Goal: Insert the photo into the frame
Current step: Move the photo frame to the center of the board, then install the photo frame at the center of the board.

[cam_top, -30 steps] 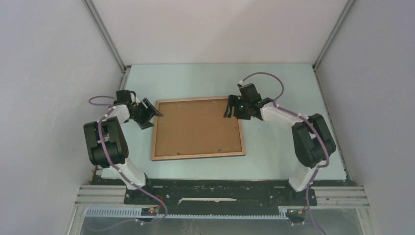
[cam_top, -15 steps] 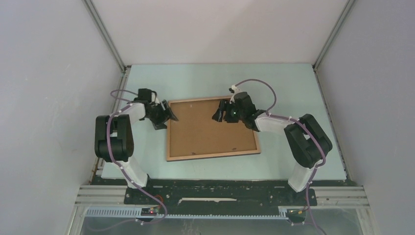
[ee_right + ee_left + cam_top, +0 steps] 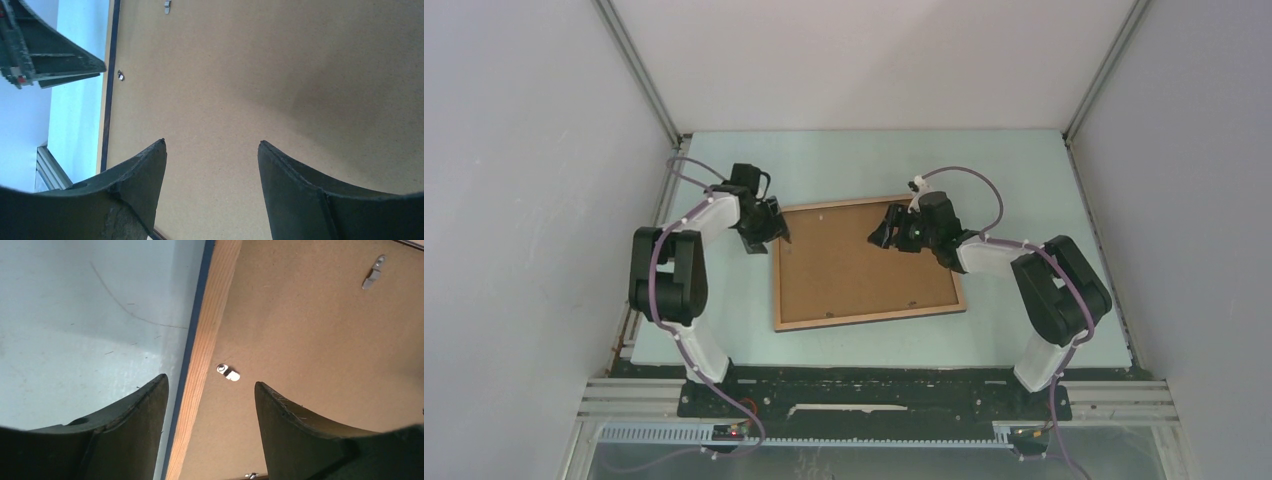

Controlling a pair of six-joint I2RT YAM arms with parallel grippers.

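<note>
You have the frame [image 3: 202, 360] lying flat near the middle of the surface [image 3: 844, 165], wood-brown face up and turned a little askew to the surface's edges. Its near-right corner reaches closest to the right arm's base. A thin navy strip shows along the outer side of its left rail. A plain brown backing board [image 3: 864, 260] fills the frame from rail to rail. A small metal clip [image 3: 228, 372] sits on the board just inside the left rail, and a second clip [image 3: 372, 277] lies further along the board.

Your left gripper [image 3: 211, 381] is at the frame's far-left corner, low over the left rail. Its fingers are apart and astride that rail, one over the bare surface and the other over the board. They clamp nothing. You cannot tell from these views whether either tip touches the wood.

Your right gripper [image 3: 211, 143] is over the far-right part of the backing board, inside the far rail. Its fingers are spread too, with only brown board between them and nothing held. Whether they rest on the board or hang just above it is unclear.

From the right wrist view you can see the left gripper's dark fingers across the board, at the frame's left edge.
</note>
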